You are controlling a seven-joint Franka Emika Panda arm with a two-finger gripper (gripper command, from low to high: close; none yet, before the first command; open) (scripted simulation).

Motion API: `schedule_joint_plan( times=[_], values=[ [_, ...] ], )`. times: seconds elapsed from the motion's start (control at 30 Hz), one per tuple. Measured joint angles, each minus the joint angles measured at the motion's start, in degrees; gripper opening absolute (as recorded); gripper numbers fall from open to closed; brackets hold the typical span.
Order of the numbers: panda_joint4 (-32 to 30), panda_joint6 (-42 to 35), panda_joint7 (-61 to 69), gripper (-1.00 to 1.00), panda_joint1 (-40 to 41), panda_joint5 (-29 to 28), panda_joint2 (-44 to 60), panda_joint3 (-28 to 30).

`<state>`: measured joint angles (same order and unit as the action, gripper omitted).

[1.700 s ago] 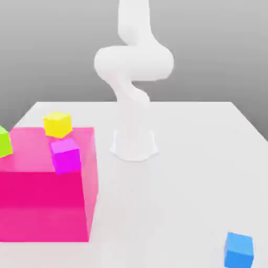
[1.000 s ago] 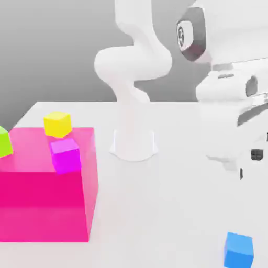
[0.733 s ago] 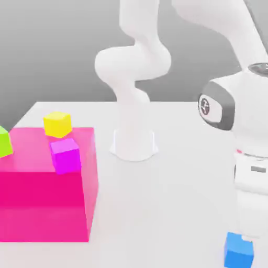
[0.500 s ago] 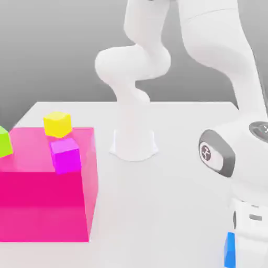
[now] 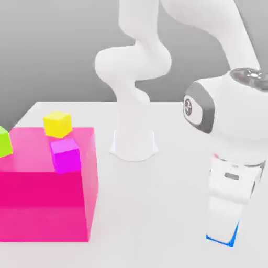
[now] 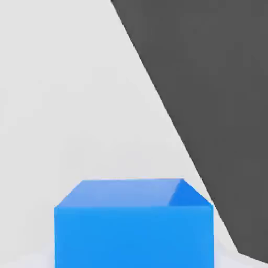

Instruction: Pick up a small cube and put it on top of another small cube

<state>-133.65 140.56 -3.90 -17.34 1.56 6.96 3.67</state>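
The small cube is bright blue; just a thin blue edge of it peeks out under my white hand at the exterior view's lower right. My gripper points straight down and is shut on it. In the hand view the small cube looms close, with the white table behind it. A yellow cube and a magenta cube rest on the big pink block at the exterior view's left.
A green cube sits at the pink block's left edge. The arm's white base stands mid-table behind. White table stretches between block and hand. The hand view shows the table's edge with dark ground beyond it.
The hand came down over the blue cube and its jaws closed on it. Since half a second ago the hand has risen and shifted slightly left, the cube going with it.
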Motion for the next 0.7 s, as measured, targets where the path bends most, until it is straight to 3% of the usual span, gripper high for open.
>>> schedule_joint_plan(
  times=[0.47, 0.6, 0.63, 0.7],
  values=[
    [-3.64, -23.77, -19.49, -1.00, 21.24, -6.17, -27.79, 9.03],
    [-8.71, -17.16, -20.39, -1.00, 22.64, -6.58, -26.25, 10.05],
    [-9.56, -15.82, -20.35, 1.00, 22.72, -6.56, -25.76, 10.14],
    [-9.56, -15.82, -20.35, 1.00, 22.72, -6.55, -25.76, 10.14]
  ],
)
